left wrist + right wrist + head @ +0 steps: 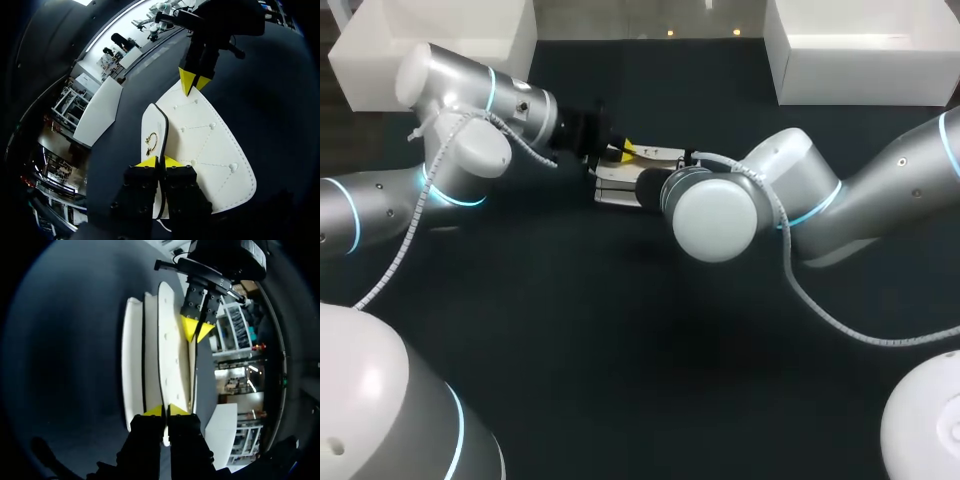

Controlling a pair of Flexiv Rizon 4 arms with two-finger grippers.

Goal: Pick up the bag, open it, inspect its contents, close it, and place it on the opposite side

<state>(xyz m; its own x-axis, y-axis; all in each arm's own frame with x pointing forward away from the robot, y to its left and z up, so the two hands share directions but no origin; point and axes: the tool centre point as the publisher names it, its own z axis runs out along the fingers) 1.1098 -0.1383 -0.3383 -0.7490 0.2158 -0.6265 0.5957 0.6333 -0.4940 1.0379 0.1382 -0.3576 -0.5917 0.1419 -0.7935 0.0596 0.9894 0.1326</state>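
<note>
A white quilted bag (616, 187) with small studs lies on the dark table between my two arms. In the left wrist view the bag (210, 150) stretches ahead of my left gripper (161, 162), whose yellow tips are shut on its near edge beside the gold clasp (151, 142). My right gripper (194, 81) pinches the far end. From the right wrist, the bag (170, 350) stands on edge as several white layers, with my right gripper (165, 411) shut on one panel and my left gripper (196, 330) on the opposite end. In the head view the left gripper (623, 152) shows yellow; the right one is hidden by its wrist.
A white box (440, 50) stands at the table's back left and another white box (860, 50) at the back right. Dark table surface (640, 340) spreads in front of the arms. The arms' cables hang beside their wrists.
</note>
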